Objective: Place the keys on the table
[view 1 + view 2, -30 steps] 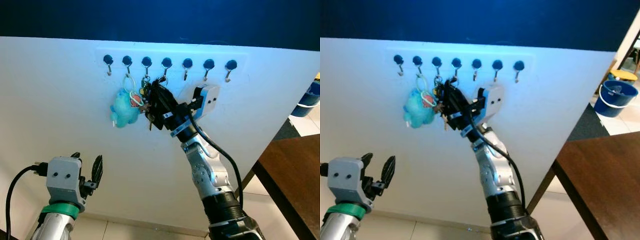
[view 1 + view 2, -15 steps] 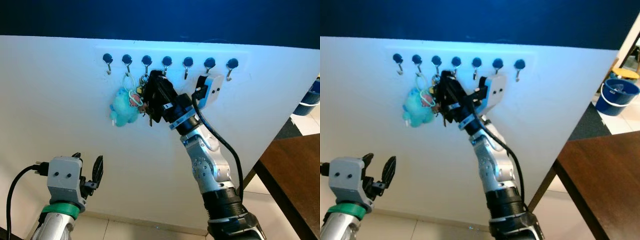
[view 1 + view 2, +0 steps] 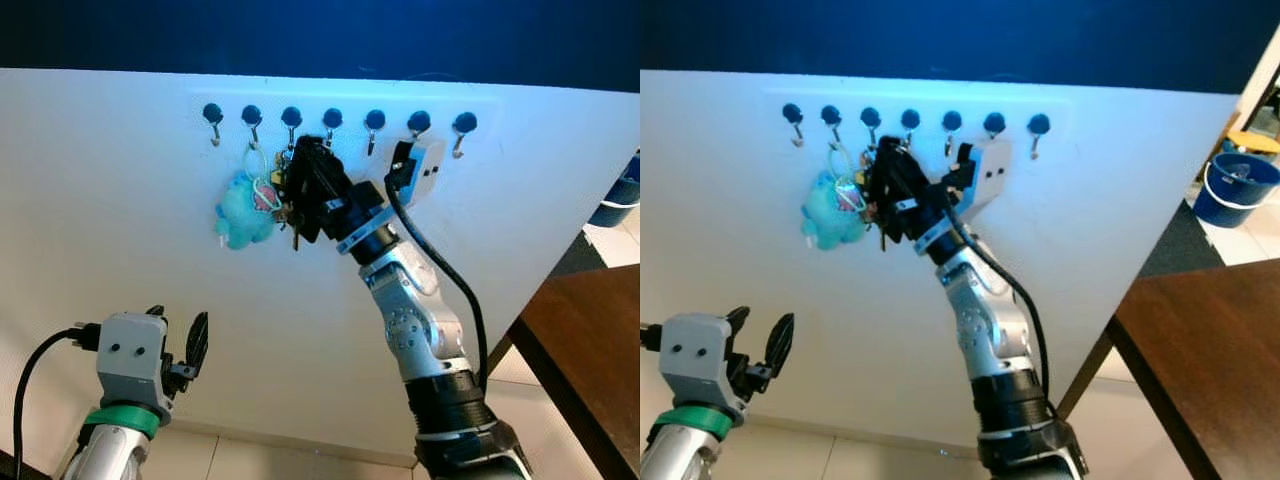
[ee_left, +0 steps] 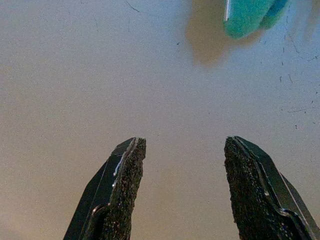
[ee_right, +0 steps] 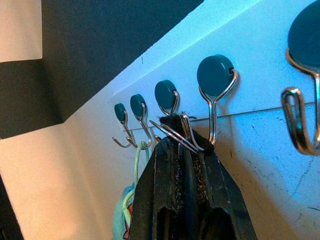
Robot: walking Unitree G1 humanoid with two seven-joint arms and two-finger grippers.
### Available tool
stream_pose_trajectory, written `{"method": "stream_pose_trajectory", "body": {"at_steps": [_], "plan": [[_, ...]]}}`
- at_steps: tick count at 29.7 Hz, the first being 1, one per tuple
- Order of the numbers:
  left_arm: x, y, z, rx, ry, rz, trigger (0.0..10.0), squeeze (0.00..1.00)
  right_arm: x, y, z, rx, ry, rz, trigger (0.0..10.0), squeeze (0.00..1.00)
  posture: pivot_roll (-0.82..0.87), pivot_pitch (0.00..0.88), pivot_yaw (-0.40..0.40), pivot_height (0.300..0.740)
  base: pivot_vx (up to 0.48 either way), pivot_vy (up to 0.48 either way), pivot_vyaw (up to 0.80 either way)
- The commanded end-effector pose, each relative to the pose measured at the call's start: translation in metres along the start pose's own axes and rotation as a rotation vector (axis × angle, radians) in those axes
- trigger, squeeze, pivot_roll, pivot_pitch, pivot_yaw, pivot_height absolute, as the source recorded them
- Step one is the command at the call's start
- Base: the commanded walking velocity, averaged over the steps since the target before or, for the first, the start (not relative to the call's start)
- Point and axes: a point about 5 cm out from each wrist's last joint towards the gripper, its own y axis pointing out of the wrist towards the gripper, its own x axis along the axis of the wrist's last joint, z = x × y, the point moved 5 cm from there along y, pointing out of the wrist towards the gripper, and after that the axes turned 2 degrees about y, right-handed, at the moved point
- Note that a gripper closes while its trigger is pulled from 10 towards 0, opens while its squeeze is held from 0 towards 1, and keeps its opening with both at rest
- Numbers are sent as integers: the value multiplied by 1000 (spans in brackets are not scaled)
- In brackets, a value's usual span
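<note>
A bunch of keys (image 3: 291,206) hangs below a row of blue-knobbed metal hooks (image 3: 333,119) on the white wall, next to a teal plush keychain (image 3: 242,214) on a pale green loop. My right gripper (image 3: 304,160) is raised to the hooks and is shut on the keys' metal ring (image 5: 174,135). In the right wrist view the ring sits just under one hook (image 5: 215,79); I cannot tell whether it touches that hook. My left gripper (image 3: 177,327) is held low at the left, open and holding nothing, its fingers (image 4: 124,184) facing the bare wall.
A dark brown wooden table (image 3: 588,345) stands at the lower right, its corner close to my right arm. Beyond it, a blue bucket (image 3: 1231,188) sits on the pale tiled floor. The wall's upper part is dark blue.
My right gripper has risen toward the hook row with the key ring held in it, lifting the keys a little. The left arm has stayed where it was.
</note>
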Motion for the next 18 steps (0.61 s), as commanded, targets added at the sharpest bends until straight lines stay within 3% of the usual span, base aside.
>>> {"method": "stream_pose_trajectory", "body": {"at_steps": [1, 11, 12, 14, 15, 18], "plan": [[-1, -2, 1, -3, 12, 13, 10000, 0, 19, 15, 22, 82, -21, -58, 10000, 0, -132, 117, 99, 740, 0, 0, 0], [-1, -3, 0, -6, 13, 12, 10000, 0, -2, -4, 2, -6, -69, 27, 10000, 0, -127, 115, 101, 740, 0, 0, 0], [-1, -3, 0, -7, 13, 12, 10000, 0, -3, -5, 0, -18, -70, 30, 10000, 47, -127, 115, 101, 740, 0, 0, 0], [-1, -3, 0, -7, 13, 12, 10000, 0, -4, -6, -2, -26, -72, 33, 10000, 47, -127, 115, 101, 740, 0, 0, 0], [-1, -3, 0, -8, 13, 12, 10000, 0, -4, -7, -3, -35, -74, 33, 10000, 1000, -127, 115, 101, 740, 0, 0, 0], [0, -3, -1, -11, 13, 11, 10000, 0, -5, -9, -6, -52, -90, 41, 10000, 1000, -129, 112, 103, 740, 0, 0, 0]]}}
